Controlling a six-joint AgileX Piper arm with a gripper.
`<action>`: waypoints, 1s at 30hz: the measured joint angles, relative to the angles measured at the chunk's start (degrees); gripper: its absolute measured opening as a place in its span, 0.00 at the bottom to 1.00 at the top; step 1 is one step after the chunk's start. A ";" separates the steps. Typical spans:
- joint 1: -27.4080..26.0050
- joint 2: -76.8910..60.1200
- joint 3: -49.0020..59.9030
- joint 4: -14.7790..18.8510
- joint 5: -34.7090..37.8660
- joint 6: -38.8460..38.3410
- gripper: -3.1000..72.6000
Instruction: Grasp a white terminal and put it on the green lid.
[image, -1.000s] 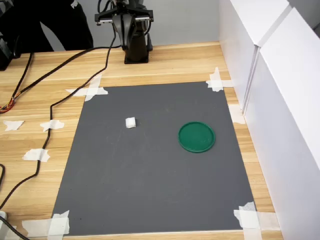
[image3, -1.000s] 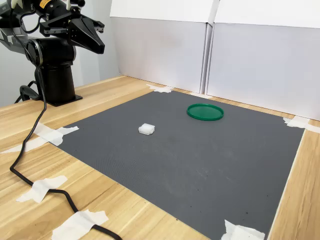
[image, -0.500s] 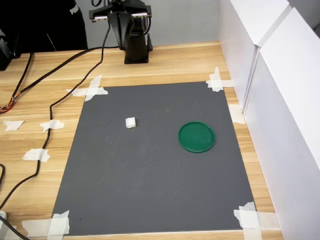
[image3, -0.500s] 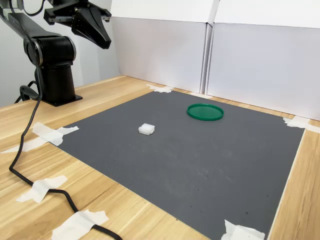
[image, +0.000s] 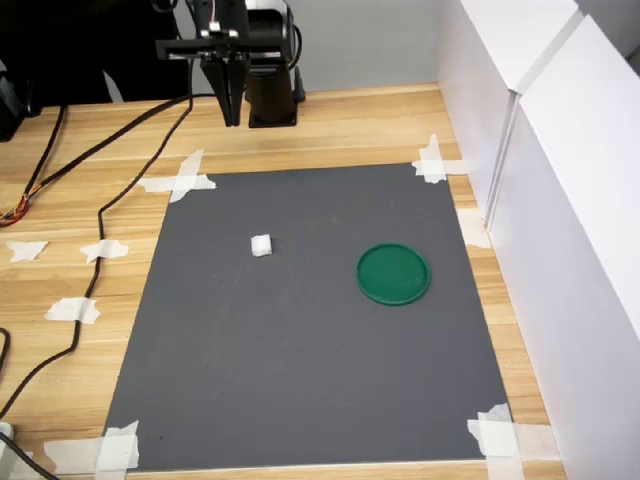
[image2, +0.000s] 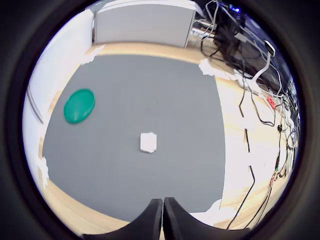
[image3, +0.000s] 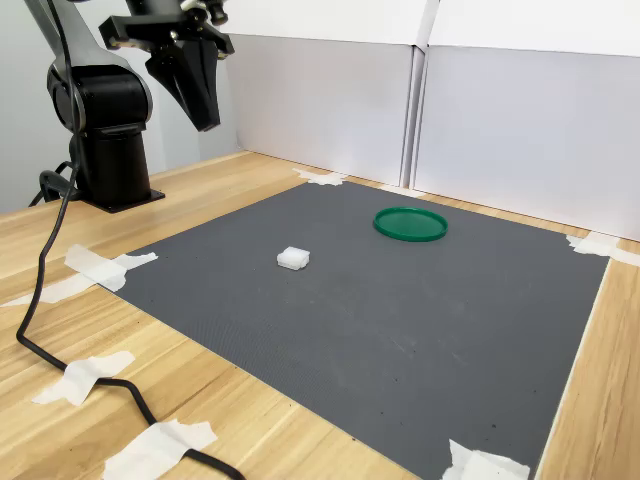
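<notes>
Gripper (image: 231, 118) in the upper left of the first exterior view, fingers pointing down, raised above the wooden table (image: 330, 130) just in front of the arm's black base (image: 273, 100). In the wrist view the two dark fingertips (image2: 154, 216) lie pressed together, nothing between them. In the second exterior view the gripper (image3: 207, 122) hangs in the upper left, clear of the surface.

White terminal (image: 261, 245) sits alone on the dark grey mat (image: 300, 400), left of centre in the first exterior view; near frame centre in the wrist view (image2: 148, 142); left of centre in the second exterior view (image3: 293, 259).

Green lid (image: 394, 274) flat on the mat, right of centre in the first exterior view, well apart from the terminal; nothing on it. Mat corners held by white tape strips (image: 180, 181). Black cable (image: 95, 262) trails across the table at left. White panels (image3: 480, 130) wall the far side in the second exterior view.
</notes>
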 joint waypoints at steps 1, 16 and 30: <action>0.00 1.07 -0.35 0.00 0.81 -2.33 0.03; 0.00 14.09 -9.62 2.02 5.97 -17.68 0.76; 0.00 26.45 -19.57 4.04 7.88 -23.93 0.94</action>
